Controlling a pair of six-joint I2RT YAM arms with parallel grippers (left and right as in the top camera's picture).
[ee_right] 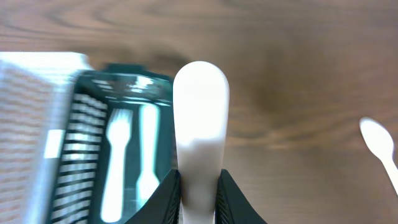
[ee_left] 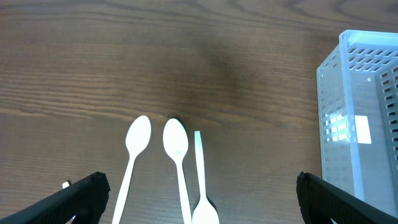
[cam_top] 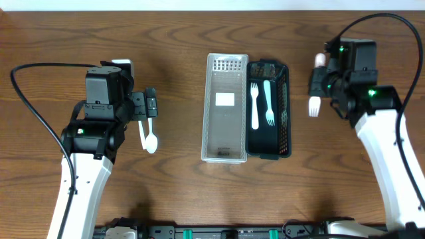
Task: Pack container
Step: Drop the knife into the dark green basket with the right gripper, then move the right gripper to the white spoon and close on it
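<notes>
Mid-worktop: dark basket (cam_top: 285, 113) holding two forks (cam_top: 254, 106), touching a clear bin (cam_top: 207, 109). Toward left edge: three spoons (ee_left: 176, 146) beneath the wide-spread left gripper (cam_top: 151, 106). Toward right edge: right gripper (ee_right: 199, 198) clamps one white utensil (ee_right: 200, 106).

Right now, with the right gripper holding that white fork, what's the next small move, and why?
Probably carry the white fork across until it hangs over the dark basket. The right gripper is shut on it beside that basket, off to the side, and two forks already lie inside.
</notes>
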